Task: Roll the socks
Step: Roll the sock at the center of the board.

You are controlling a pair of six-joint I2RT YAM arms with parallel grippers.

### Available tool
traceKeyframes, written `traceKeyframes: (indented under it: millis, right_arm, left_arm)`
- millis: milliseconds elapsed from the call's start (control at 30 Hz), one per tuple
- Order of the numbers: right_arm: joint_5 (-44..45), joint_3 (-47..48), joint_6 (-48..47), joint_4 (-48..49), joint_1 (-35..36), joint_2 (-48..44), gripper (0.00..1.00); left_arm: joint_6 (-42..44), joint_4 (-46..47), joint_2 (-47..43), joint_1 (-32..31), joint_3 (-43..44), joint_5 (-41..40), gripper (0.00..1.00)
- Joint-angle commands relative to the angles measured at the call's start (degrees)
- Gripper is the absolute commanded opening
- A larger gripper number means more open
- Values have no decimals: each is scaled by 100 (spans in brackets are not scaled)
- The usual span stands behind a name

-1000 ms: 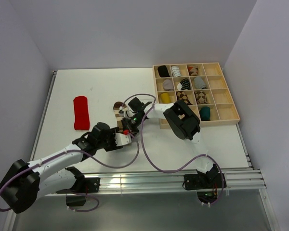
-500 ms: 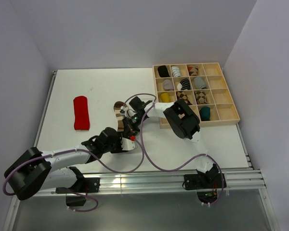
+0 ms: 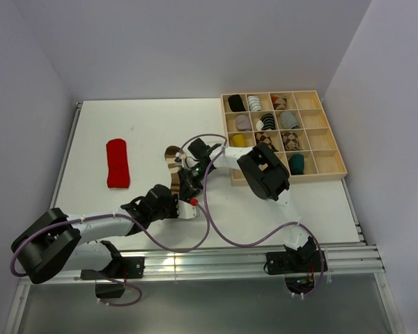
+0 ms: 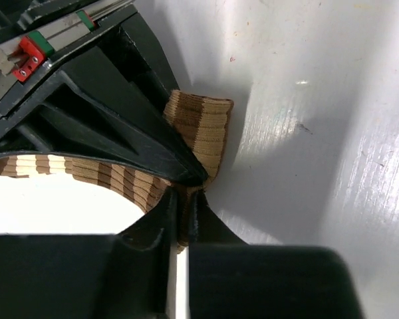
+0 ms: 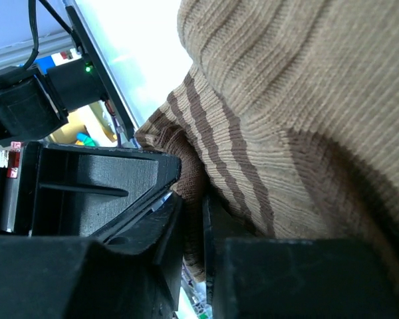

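Now that your left gripper (image 4: 184, 209) has swung in from seven o'clock and snapped from half open to closed, it pinches a fold of the brown-and-cream striped sock (image 4: 203, 129) between its tips. Your right gripper (image 5: 193, 226) comes at the same sock from two o'clock, its jaws narrow with ribbed fabric caught between them. Both claws meet almost tip to tip near the middle of the table (image 3: 139, 125). You therefore seem to have the two-handed hold that a roll needs, and I judge the rolling of this sock to be only starting.

Count what you have:
- One striped sock is in hand.
- One red sock (image 3: 117, 163) lies flat at nine o'clock of it, untouched.
- One dark teal sock (image 3: 296, 164) sits bundled in the wooden tray (image 3: 338, 149) at three o'clock.

That tray has sixteen compartments. Ten bundles show, though your right arm hides part of the near row.
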Motion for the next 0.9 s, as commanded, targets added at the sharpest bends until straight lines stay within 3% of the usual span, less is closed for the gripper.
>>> traceKeyframes:
  millis: [0, 100, 233, 467, 667, 867]
  right_arm:
    - [205, 105, -105, -133, -39, 116, 21]
    - [425, -175, 8, 139, -83, -164, 36]
    - [1046, -693, 167, 675, -215, -771, 49]
    - [2522, -1790, 307, 1000, -329, -2351, 51]
    - [3227, -3224, 747, 2011, -549, -3809, 51]
    - [4351, -4385, 572, 2801, -374, -5508, 50]
  left_arm:
    - [-85, -391, 212, 9, 91, 210, 4]
    - [-199, -715, 248, 79, 318, 516, 1]
    - [-358, -1330, 335, 299, 688, 1114, 0]
    - [-393, -2368, 555, 1097, 1347, 2327, 0]
    - [-235, -3431, 1064, 1591, 2059, 3144, 0]
    - [107, -4880, 2196, 1767, 3146, 3785, 0]
